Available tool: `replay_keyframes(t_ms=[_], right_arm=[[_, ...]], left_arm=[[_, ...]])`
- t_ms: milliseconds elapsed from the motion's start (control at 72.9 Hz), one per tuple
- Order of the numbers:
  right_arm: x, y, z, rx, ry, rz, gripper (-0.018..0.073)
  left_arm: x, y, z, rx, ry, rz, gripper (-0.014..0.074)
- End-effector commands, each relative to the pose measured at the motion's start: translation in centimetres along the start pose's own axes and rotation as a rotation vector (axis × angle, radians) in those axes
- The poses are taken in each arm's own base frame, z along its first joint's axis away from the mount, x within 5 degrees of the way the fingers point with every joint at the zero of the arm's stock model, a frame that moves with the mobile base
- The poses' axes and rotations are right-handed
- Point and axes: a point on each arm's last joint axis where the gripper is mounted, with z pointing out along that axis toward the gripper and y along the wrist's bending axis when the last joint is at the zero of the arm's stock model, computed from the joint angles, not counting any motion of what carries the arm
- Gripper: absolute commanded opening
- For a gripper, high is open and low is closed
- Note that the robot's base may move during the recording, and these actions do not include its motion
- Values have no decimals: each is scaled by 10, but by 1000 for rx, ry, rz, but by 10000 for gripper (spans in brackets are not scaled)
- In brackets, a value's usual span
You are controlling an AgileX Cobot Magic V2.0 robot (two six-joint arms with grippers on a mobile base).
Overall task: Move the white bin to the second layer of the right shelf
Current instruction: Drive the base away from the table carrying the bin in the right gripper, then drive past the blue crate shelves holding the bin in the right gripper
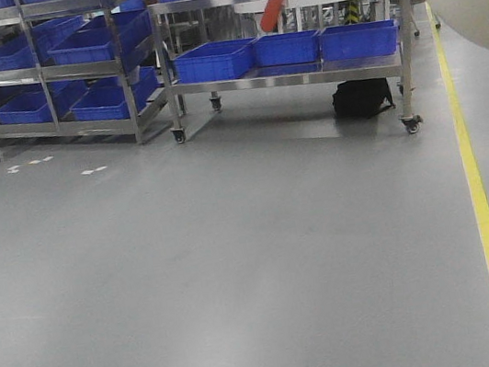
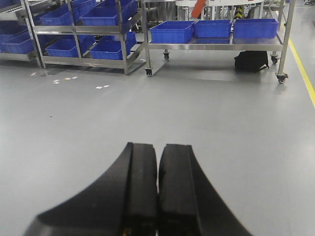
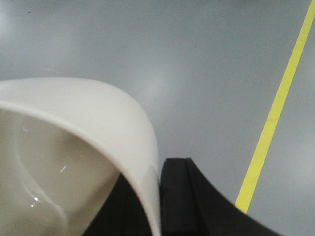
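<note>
White bin (image 3: 74,118) — pinched through its wall at the rim by my right gripper (image 3: 153,183). One black finger (image 3: 189,196) lies outside the wall and the other shows dark against the cream inside, so those jaws are clamped on plastic, not on each other. My left gripper (image 2: 158,152) carries nothing; its jaws are pressed together, pointing out over bare floor.

Outward from there, the bin hangs in the air over the grey floor (image 3: 197,59), near the yellow line (image 3: 275,113), and it fills the top right corner of the front view. Well beyond stand a steel bench (image 1: 288,77) on castors loaded with blue crates (image 1: 214,61), and a rack (image 1: 47,80) to its left — I can't tell from here which is the right shelf second layer.

I judge the tub light and stiff but glossy, so slippery, and a single rim pinch could let it pivot. I'd want the wall seated deep between the pads and a gentle carry.
</note>
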Motion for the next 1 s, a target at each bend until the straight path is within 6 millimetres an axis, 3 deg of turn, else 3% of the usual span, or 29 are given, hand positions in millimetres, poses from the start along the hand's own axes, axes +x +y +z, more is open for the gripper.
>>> replay_keyframes(t_ms=[0, 988], right_arm=[[-18, 2, -7, -18, -134, -2, 55], [-18, 2, -7, -18, -134, -2, 55]], left_arm=[[4, 0, 1, 3, -65, -5, 85], [4, 0, 1, 3, -65, -5, 85]])
